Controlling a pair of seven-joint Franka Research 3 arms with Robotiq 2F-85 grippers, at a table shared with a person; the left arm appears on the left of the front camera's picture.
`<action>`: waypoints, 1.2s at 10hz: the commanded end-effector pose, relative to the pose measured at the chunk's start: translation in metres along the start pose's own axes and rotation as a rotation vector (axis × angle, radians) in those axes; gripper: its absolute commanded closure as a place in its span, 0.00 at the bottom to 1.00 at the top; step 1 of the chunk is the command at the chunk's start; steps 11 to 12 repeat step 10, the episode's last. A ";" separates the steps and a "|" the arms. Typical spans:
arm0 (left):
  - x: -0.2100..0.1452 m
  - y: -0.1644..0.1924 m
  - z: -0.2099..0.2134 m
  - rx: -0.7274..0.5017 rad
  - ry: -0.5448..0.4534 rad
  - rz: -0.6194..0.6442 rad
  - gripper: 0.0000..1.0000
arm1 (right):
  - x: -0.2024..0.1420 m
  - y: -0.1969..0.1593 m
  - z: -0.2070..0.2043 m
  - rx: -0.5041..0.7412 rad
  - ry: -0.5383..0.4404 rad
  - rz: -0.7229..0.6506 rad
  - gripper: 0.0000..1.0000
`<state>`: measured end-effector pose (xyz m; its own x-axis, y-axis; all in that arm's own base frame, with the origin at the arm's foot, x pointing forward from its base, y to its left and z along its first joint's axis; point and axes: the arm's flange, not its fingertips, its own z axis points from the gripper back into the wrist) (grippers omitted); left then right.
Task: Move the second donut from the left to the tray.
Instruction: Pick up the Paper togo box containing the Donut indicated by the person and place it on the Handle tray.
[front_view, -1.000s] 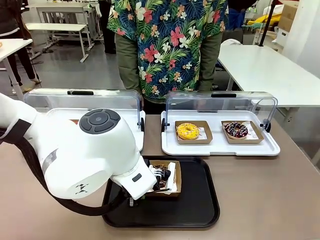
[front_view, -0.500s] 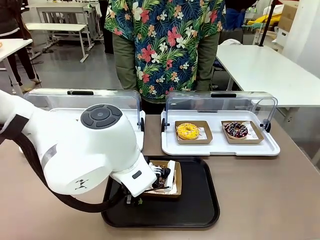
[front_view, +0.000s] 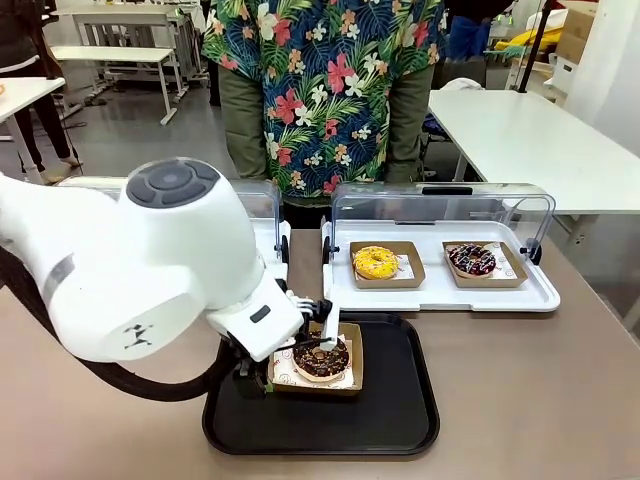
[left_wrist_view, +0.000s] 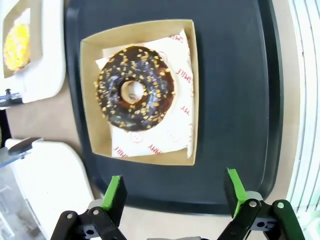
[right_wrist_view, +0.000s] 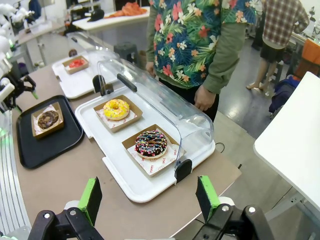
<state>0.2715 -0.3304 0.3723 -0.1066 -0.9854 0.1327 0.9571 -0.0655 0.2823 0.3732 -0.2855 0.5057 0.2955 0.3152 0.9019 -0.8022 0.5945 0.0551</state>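
Front view: the donut (front_view: 321, 359) sits in its holder (front_view: 345, 383) on the black tray (front_view: 400, 420), near the tray's middle. The left gripper (front_view: 312, 328) hangs just above and to the left of it, mostly hidden by the arm, so the jaw gap is hard to read here. The risk, as I judge it: a fingertip could catch the holder's rim or paper on the way up and drag the donut off the tray.

Left wrist view: the left gripper (left_wrist_view: 173, 195) stands wide and empty, green pads (left_wrist_view: 114, 192) clear of the holder (left_wrist_view: 90, 100), near the tray's (left_wrist_view: 235, 75) edge.

Right wrist view: the right gripper (right_wrist_view: 148, 200) is wide open and empty, well away from the tray (right_wrist_view: 50, 145); the donut (right_wrist_view: 47, 119) lies centred there.
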 end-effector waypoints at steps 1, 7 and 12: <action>-0.010 0.001 0.022 -0.012 -0.016 -0.021 0.00 | 0.002 0.000 0.000 -0.002 -0.017 0.011 0.00; -0.003 0.003 0.017 0.011 -0.005 -0.006 0.00 | 0.002 0.000 0.000 -0.002 -0.017 0.011 0.00; -0.003 0.003 0.017 0.011 -0.005 -0.006 0.00 | 0.002 0.000 0.000 -0.002 -0.017 0.011 0.00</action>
